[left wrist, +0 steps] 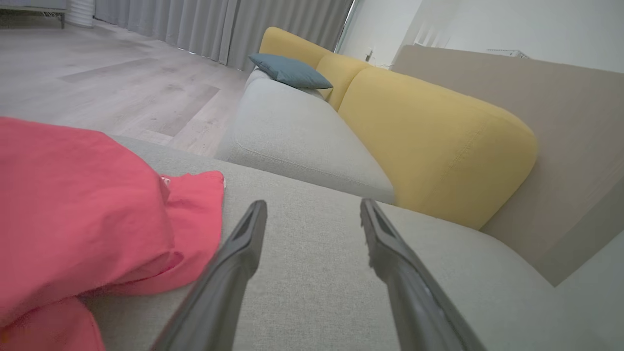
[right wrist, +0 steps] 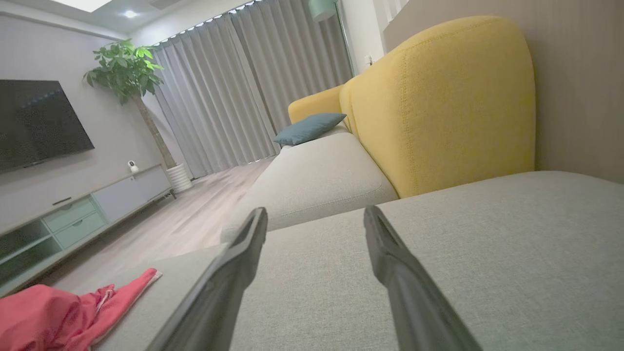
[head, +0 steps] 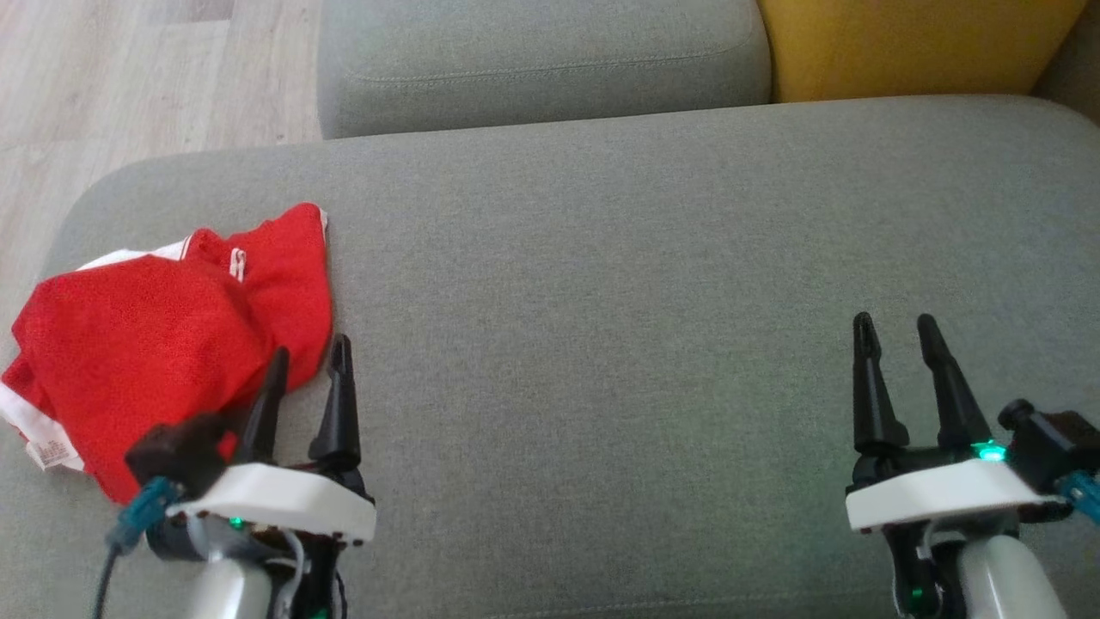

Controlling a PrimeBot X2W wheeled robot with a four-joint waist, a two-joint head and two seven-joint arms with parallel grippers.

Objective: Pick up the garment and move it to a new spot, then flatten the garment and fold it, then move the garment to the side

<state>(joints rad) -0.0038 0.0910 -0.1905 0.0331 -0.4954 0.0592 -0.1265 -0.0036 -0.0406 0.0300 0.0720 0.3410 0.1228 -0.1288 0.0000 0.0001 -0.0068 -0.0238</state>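
Observation:
The garment (head: 163,335) is red with white trim and lies crumpled at the left end of the grey sofa seat (head: 601,284). My left gripper (head: 309,354) hovers open at the garment's near right edge, one finger over the red cloth, nothing between the fingers. In the left wrist view the garment (left wrist: 78,214) bulks up just left of the left gripper (left wrist: 314,209). My right gripper (head: 895,325) stands open far to the right over bare cushion. In the right wrist view the garment (right wrist: 63,314) lies at the lower left, well away from the right gripper (right wrist: 316,214).
A second grey seat cushion (head: 541,60) lies beyond the seat, with a yellow backrest (head: 911,43) at the far right. Wooden floor (head: 129,77) runs past the sofa's left edge. A blue pillow (left wrist: 290,70) rests farther along the sofa.

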